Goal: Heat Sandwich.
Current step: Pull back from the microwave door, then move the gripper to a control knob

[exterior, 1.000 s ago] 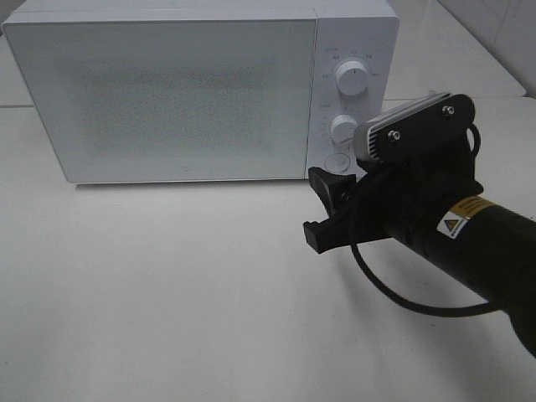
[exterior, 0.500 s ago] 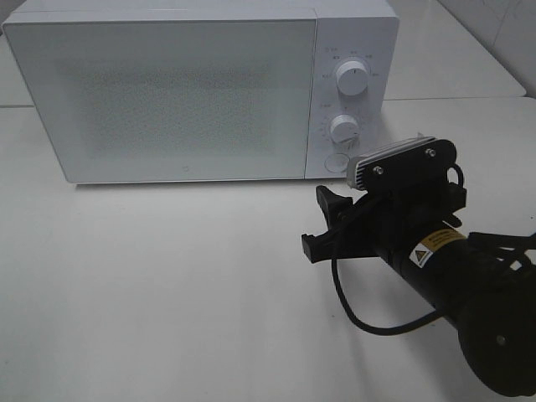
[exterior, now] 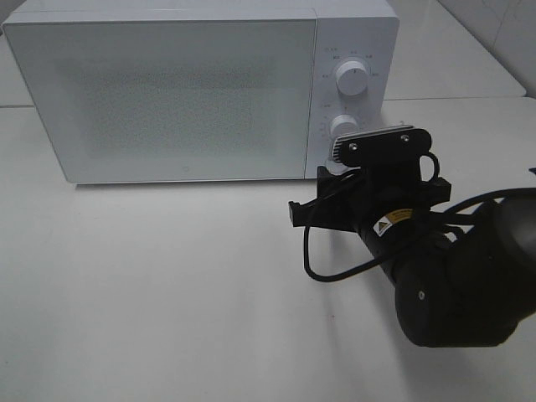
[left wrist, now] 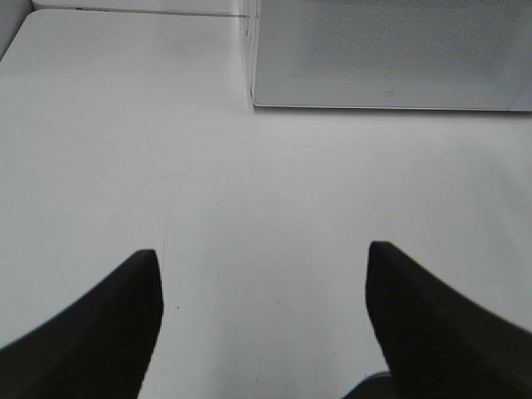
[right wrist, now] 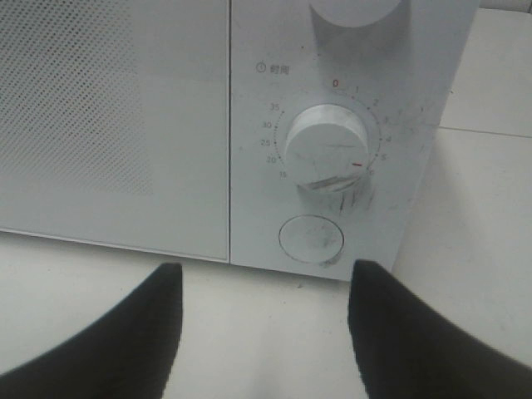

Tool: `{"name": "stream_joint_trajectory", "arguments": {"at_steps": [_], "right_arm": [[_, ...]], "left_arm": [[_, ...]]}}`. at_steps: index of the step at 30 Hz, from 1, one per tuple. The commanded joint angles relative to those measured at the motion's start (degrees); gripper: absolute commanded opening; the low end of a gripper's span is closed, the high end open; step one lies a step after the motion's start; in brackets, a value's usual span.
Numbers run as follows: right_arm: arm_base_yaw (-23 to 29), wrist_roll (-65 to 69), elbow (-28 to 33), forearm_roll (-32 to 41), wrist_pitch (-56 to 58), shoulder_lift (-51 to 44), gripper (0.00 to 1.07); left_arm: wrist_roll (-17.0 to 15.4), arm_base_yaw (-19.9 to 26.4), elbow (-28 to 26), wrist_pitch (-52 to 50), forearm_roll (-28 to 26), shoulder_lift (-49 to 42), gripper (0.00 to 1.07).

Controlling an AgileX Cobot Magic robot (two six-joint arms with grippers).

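The sandwich is out of view in every frame. The white microwave [exterior: 184, 92] stands at the back of the table with its door shut. My right gripper [exterior: 308, 194] is open and empty, low over the table just in front of the control panel. In the right wrist view the right gripper [right wrist: 264, 278] faces the timer knob [right wrist: 326, 148] and the round button [right wrist: 311, 238] below it. My left gripper [left wrist: 262, 253] is open and empty over bare table, apart from the microwave's left corner [left wrist: 253, 100]. It does not show in the exterior high view.
The white table [exterior: 151, 285] stretches in front of the microwave. The upper knob [exterior: 353, 77] sits above the timer knob [exterior: 344, 127]. A black cable [exterior: 335, 272] loops under the right wrist. A second table surface [exterior: 469, 59] lies behind at the right.
My right arm has swung and its gripper has shifted left and closer to the microwave's control panel, staying open. The microwave has not moved.
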Motion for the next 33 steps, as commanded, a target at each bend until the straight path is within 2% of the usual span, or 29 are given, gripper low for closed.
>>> {"name": "stream_joint_trajectory", "arguments": {"at_steps": [1,20,24,33], "right_arm": [[0.11,-1.95,-1.49,0.29,-9.00,0.52,0.59],[-5.27,-5.56,-9.45,-1.89,-11.23,6.36,0.59],[-5.27,-6.53,-11.34,-1.78,-11.23,6.36,0.69],[-5.90,-6.53,-13.81,-1.78,-11.12,7.33,0.71]], "left_arm": [[0.06,-0.23,0.06,-0.74,-0.06,-1.09,0.66],[0.11,-0.23,0.06,-0.74,0.00,-1.03,0.66],[0.11,-0.23,0.06,-0.74,0.00,-1.03,0.66],[0.11,-0.23,0.06,-0.74,0.00,-1.03,0.66]]}}
